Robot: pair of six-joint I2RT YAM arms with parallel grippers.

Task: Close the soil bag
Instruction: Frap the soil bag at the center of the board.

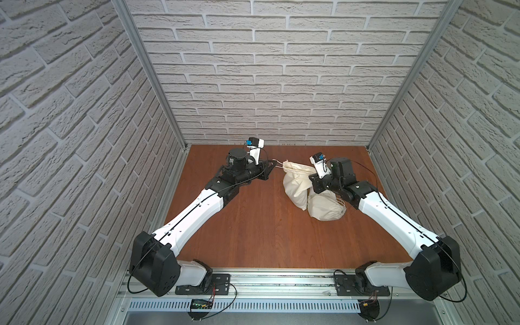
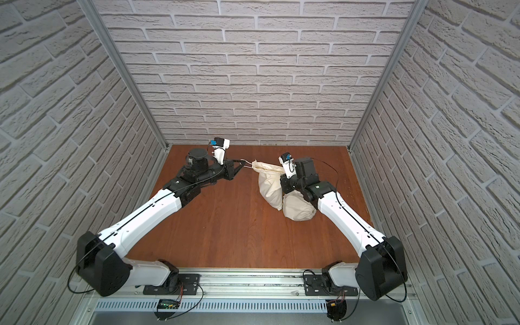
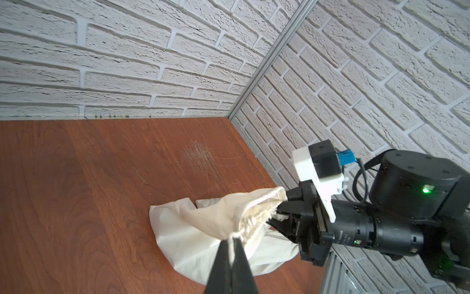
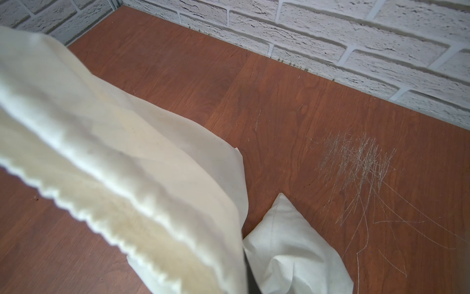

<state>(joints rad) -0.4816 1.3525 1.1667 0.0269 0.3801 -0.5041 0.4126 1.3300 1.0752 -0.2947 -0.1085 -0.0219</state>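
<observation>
Bag (image 1: 295, 187), pale cotton, sits right of centre toward the back of the surface (image 1: 253, 225). Body slumps on the wood, neck is lifted and stretched sideways between the two arms. Left tool (image 3: 231, 244) is pressed together on the cord (image 3: 232, 235) just where it leaves the hem. In both top views the cord runs short and taut from the tool tips to the bag's corner. Right tool (image 3: 283, 205) pinches the opposite end of the hem. The right wrist view is mostly blurred cloth with a dark sliver of finger, so how deep that bite goes cannot be told. Hem is puckered along part of its length; mouth not yet fully cinched, by my reading. Second bag (image 1: 323, 209) lies touching the first, nearer the arm bases and partly under the right arm, neck apparently tied off; leave it alone. Handling: cloth is soft and limp with nothing to push against, so only tension works. Fill sags low and looks loose and fairly weighty. It likely anchors the base but could shift or tip if the neck is yanked. Cord is thin and may slip through smooth tips, so a grip close to the hem suits. Best holds are the cord for pulling and the far hem as counter-hold. Weave looks rough, so expect the channel to gather in jerks.
</observation>
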